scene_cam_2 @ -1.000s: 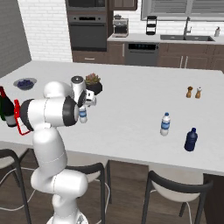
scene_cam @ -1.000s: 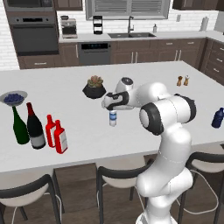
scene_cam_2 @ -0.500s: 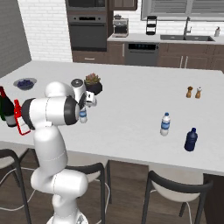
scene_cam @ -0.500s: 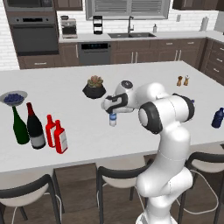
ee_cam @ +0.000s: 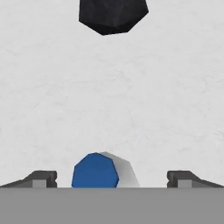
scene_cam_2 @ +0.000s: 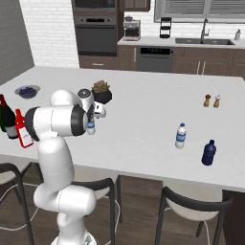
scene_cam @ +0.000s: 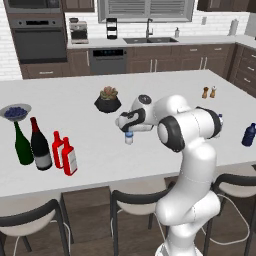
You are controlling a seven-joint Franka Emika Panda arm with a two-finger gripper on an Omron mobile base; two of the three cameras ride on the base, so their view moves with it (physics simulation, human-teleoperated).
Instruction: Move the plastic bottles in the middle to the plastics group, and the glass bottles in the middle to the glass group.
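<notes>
The hand (scene_cam: 128,129) has been lowered a little over the last second and is now held spread wide just above the small water bottle (scene_cam: 129,138) in the middle of the desk (scene_cam: 75,100); nothing is grasped. The grasp is judged imminent, no bottle having been moved yet. Two water bottles are counted, the second (scene_cam_2: 180,136) beside one dark blue bottle (scene_cam_2: 208,153); two red bottles (scene_cam: 65,154) and two wine bottles (scene_cam: 32,146) are seen.
</notes>
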